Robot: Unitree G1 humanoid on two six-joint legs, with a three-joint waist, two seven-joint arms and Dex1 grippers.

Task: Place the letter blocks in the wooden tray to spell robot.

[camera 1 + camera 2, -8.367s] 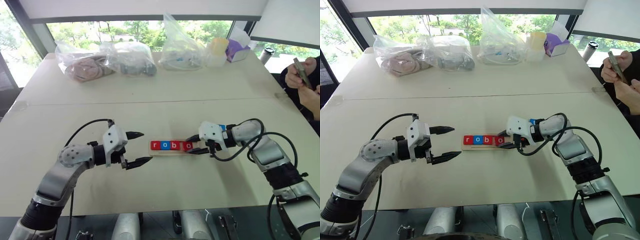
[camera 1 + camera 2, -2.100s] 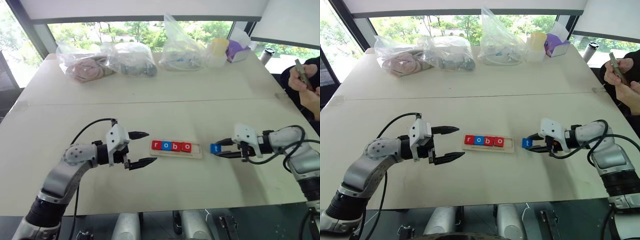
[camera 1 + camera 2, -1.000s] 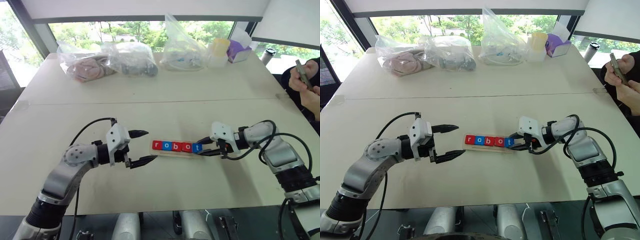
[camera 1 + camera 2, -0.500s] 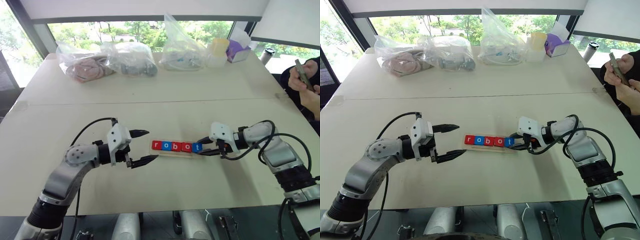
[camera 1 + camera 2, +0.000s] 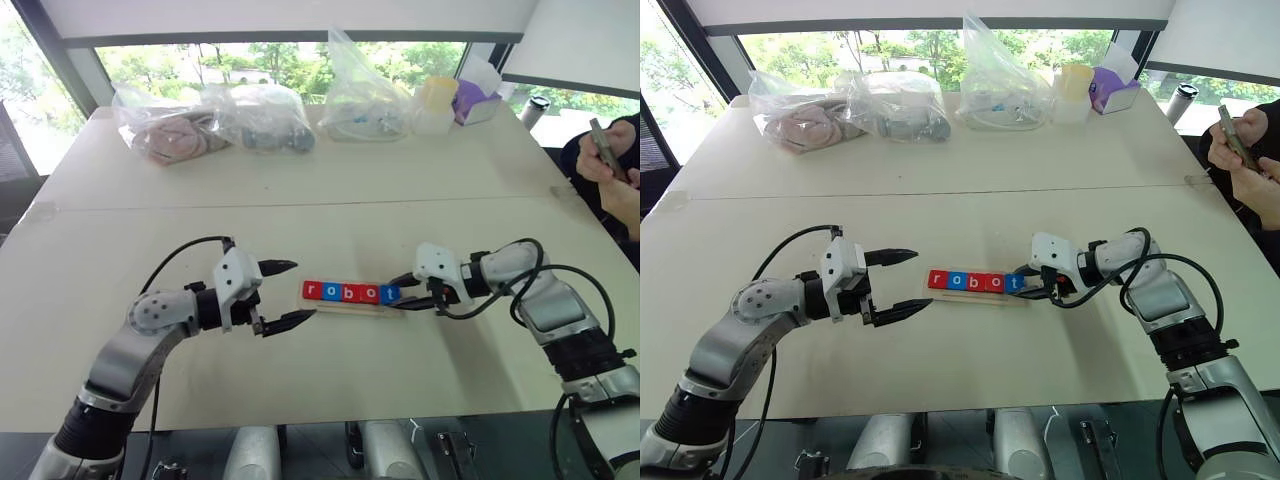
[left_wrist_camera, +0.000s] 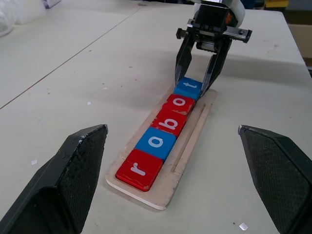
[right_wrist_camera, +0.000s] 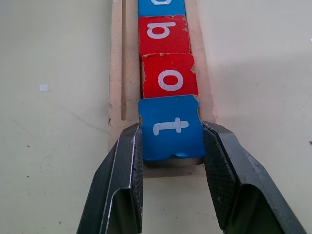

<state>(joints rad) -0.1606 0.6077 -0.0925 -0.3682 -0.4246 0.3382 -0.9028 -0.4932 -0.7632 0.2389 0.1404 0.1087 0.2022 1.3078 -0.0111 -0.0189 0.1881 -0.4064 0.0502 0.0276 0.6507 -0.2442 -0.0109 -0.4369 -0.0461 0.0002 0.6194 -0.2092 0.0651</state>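
The wooden tray (image 5: 354, 305) lies at the table's middle. Its letter blocks read r (image 5: 312, 291), o (image 5: 330, 292), b (image 5: 350, 293), o (image 5: 370, 294), t (image 5: 389, 293) from left to right. My right gripper (image 5: 397, 293) reaches in from the right and is shut on the blue t block (image 7: 171, 126). Its fingers (image 7: 122, 180) clamp the block's two sides. That block sits at the tray's right end against the red o (image 7: 169, 78). My left gripper (image 5: 299, 291) hovers open just left of the tray, holding nothing.
Clear plastic bags (image 5: 215, 120) of items, a cup (image 5: 436, 100) and a purple box (image 5: 475, 98) line the table's far edge. A person (image 5: 610, 165) holding a phone sits at the right. A seam (image 5: 300, 205) crosses the tabletop behind the tray.
Two seconds ago the t block stood on the table right of the tray, in my right gripper. It has since been carried left to the tray's end. Over the last second my right gripper shifted it slightly left.
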